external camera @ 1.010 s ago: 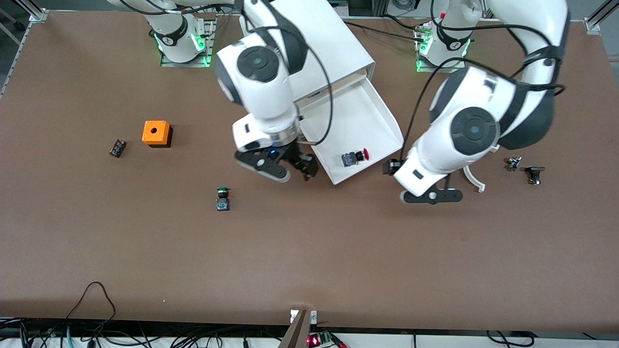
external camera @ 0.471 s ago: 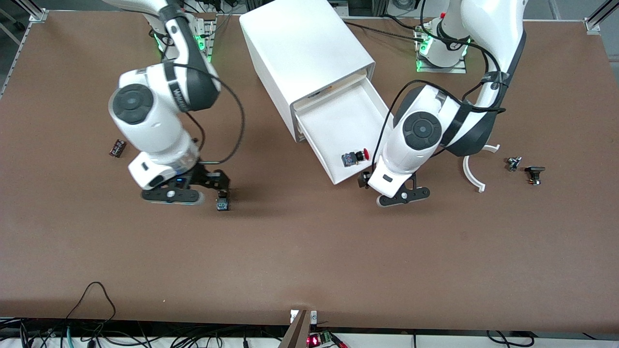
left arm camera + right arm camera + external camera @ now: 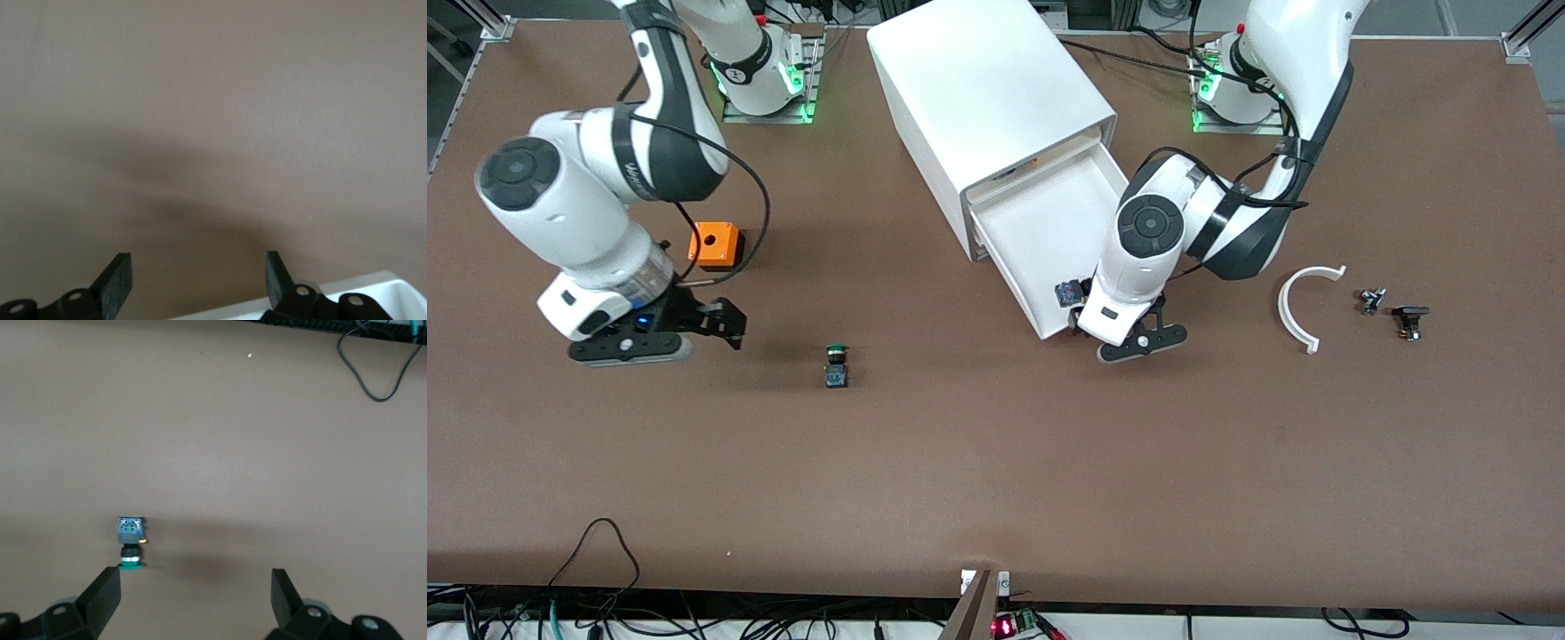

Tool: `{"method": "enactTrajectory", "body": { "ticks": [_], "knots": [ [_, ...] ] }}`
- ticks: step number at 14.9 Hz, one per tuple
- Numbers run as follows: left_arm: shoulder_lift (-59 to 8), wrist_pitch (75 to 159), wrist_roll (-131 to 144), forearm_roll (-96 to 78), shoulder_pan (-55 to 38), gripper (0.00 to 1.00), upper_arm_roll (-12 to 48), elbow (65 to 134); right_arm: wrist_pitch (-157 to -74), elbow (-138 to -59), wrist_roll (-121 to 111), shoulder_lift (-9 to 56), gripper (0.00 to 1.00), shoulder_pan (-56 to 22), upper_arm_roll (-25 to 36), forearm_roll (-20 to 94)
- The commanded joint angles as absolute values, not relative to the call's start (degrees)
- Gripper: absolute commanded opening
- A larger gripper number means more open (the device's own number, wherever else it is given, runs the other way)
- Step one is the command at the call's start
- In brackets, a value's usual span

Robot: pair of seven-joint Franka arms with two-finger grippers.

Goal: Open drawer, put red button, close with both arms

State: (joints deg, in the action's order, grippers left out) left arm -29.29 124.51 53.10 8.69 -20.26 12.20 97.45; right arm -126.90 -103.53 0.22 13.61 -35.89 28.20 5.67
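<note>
Front view: red button (image 3: 1066,292) lies in the drawer (image 3: 1049,233); spread-fingered left gripper (image 3: 1089,331) at its front must push; right gripper (image 3: 703,322), also spread, is away near the orange box.

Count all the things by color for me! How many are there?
White: 3, the cabinet, its open drawer, a curved piece
Orange: 1, a box
Green-capped: 1, a button
Red-capped: 1, the red button, mostly hidden by the left arm
Dark small parts: 3
Total: 9
</note>
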Motion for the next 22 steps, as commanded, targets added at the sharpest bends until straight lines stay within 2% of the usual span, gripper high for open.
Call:
{"method": "enactTrajectory", "body": {
  "ticks": [1,3,6,9,10,17,19,21,22],
  "knots": [
    [-26.72,126.03,57.21,10.28,-22.06,0.88,11.95,101.86,-123.59,-105.47,-2.64,8.28,1.0,-36.3,30.14,6.33],
    [-26.28,125.95,58.18,10.28,-22.5,0.88,12.13,102.22,-119.55,-104.86,-2.72,5.29,1.0,-36.3,30.5,6.15],
    [-24.0,125.51,58.36,10.2,-22.41,0.88,13.79,104.84,-117.78,-104.59,-2.72,2.03,1.0,-36.3,31.29,5.28],
    [-22.24,125.51,64.57,10.2,-22.32,0.88,17.04,107.92,-114.97,-103.89,-2.46,0.53,1.0,-36.12,31.47,3.61],
    [-22.24,125.51,66.17,10.2,-21.98,0.88,18.79,108.28,-113.48,-102.76,-2.29,0.53,1.0,-33.95,30.33,2.99],
    [-21.8,123.67,71.02,9.58,-21.71,0.88,24.87,109.69,-108.11,-100.46,-2.11,-2.02,1.0,-6.18,3.11,2.72],
    [-21.71,122.52,71.02,9.32,-21.27,0.89,26.45,109.69,-106.97,-100.46,-2.11,-2.98,1.0,-4.83,2.02,2.72],
    [-21.71,121.99,70.58,7.49,-19.78,0.97,28.73,109.69,-105.65,-100.37,-2.02,-3.43,1.0,-4.92,2.02,2.72],
    [-21.88,121.99,70.23,4.86,-18.91,0.97,29.7,109.69,-105.12,-99.94,-2.28,-3.43,1.0,-4.92,2.02,2.72]
  ]
}}
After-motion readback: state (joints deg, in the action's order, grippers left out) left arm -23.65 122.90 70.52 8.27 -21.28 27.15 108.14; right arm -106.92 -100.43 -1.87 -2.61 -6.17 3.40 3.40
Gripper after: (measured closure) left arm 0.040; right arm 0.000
